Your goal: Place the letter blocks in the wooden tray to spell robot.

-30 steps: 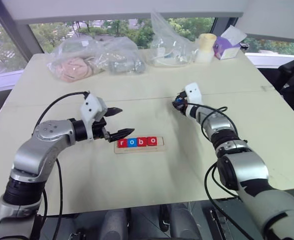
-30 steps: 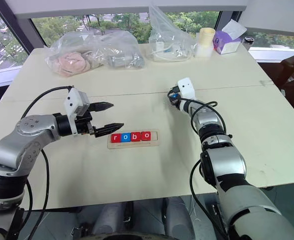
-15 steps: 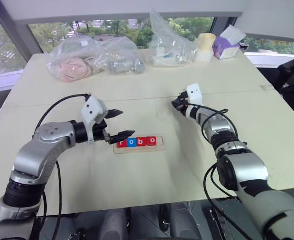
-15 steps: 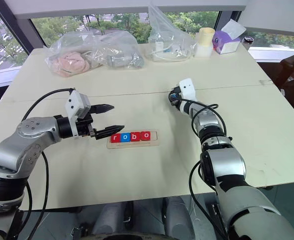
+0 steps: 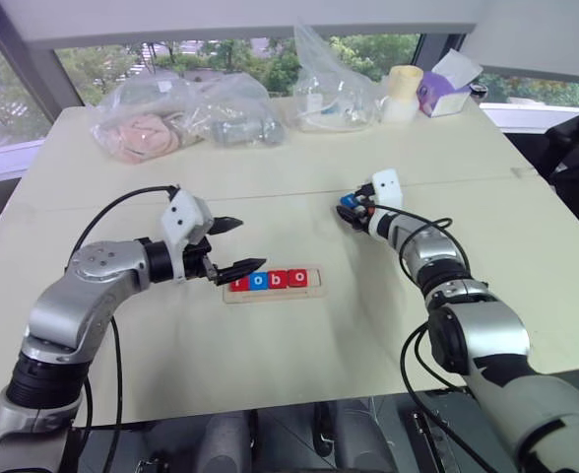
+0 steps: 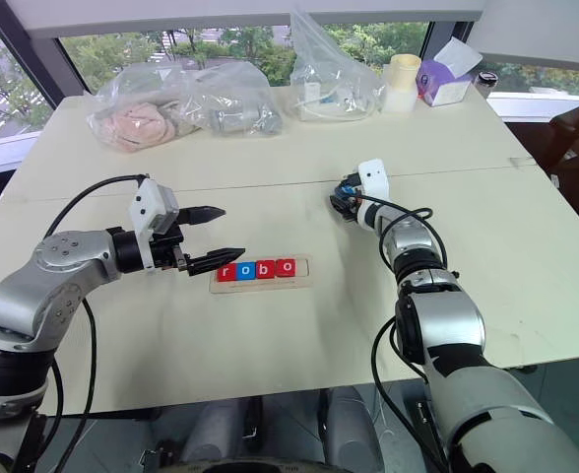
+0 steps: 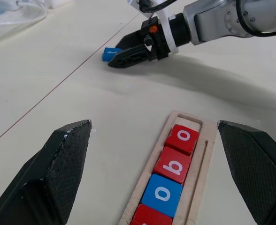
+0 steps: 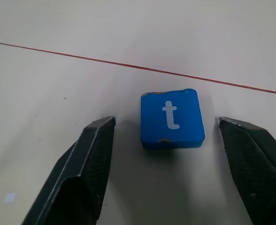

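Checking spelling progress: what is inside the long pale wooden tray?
The long pale wooden tray holds four square letter blocks, red r, blue o, red b, red o; its last slot is empty. The left gripper's finger partly covers r.

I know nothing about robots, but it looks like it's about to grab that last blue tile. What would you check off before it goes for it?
1. The blue t block lies flat on the table, letter up: ok.
2. The block sits between the right gripper jaws: ok.
3. Those jaws stand open, touching nothing: ok.
4. The wooden tray has its last slot free after r, o, b, o: ok.
5. The left gripper hangs open near the tray's r end, away from the free slot: ok.
6. The jaws are low enough to grip the thin block: ok.
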